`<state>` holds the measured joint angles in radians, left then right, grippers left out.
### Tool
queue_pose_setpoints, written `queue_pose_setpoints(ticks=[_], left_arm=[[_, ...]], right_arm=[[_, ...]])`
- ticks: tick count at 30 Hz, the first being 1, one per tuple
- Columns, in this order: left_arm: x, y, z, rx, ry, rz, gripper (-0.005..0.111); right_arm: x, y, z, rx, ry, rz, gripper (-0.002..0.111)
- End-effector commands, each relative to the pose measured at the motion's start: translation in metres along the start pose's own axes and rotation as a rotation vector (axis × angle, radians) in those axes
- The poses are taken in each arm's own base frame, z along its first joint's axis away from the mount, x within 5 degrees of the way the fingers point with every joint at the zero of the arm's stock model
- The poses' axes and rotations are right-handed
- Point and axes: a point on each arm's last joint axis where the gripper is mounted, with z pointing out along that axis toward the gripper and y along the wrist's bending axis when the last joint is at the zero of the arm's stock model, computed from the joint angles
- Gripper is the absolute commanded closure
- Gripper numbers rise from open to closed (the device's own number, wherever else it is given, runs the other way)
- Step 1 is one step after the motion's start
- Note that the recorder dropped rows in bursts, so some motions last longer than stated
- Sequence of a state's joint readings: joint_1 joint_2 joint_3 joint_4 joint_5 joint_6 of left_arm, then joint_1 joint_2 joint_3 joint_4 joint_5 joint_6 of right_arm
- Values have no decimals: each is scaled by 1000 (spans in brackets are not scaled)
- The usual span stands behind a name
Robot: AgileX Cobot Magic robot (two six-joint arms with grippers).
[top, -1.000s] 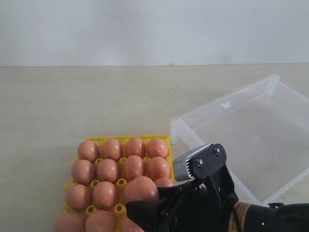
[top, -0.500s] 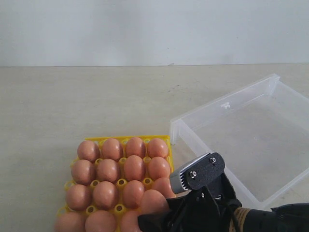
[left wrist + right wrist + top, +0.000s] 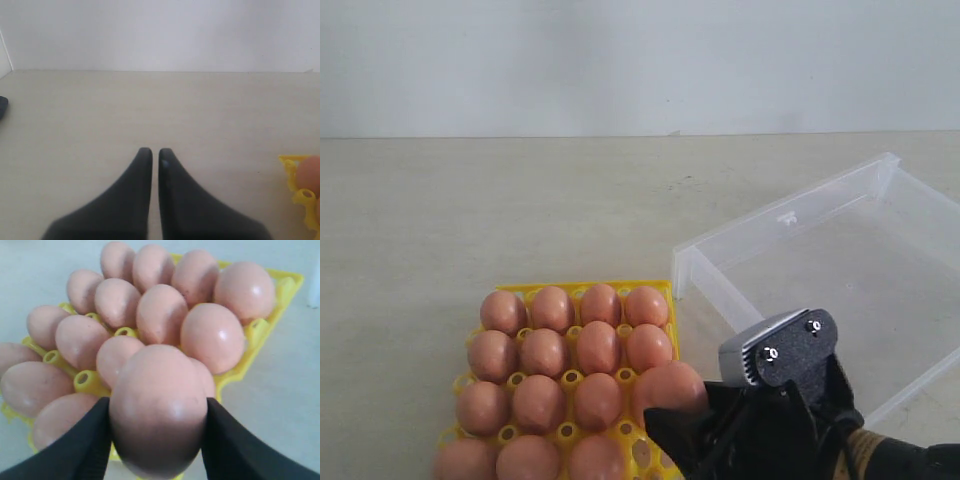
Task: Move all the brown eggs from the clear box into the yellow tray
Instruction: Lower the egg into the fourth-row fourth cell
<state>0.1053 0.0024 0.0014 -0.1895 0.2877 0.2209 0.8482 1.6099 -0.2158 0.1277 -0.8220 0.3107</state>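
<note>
Off to the left, the left gripper hangs over the table, black fingers pressed together. Next, the bright yellow plastic lattice tray carries reddish-brown oval eggs. 1 corner cup gapes just below the egg pinched by the right gripper. Rightmost, the clear shallow plastic box looks empty.

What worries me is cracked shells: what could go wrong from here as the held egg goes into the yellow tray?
1. The held egg hangs right beside the seated brown eggs; lowered off-centre, it might knock one.
2. The empty cup sits at the yellow tray's corner, so a miss could send the egg rolling onto the table.
3. The right gripper pinches the smooth shell at just two sides, so it might slip.
</note>
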Motion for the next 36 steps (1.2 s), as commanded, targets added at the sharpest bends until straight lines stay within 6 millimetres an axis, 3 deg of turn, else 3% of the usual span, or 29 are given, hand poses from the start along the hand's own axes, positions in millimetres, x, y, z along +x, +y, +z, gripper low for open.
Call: queue_pose_setpoints(ticks=[1, 36], left_arm=[[-1, 0, 0, -2, -8, 2, 103], [-1, 0, 0, -2, -8, 2, 103]], right_arm=[[3, -2, -5, -4, -18, -26, 109], [11, 11, -3, -135, 91, -209, 109]])
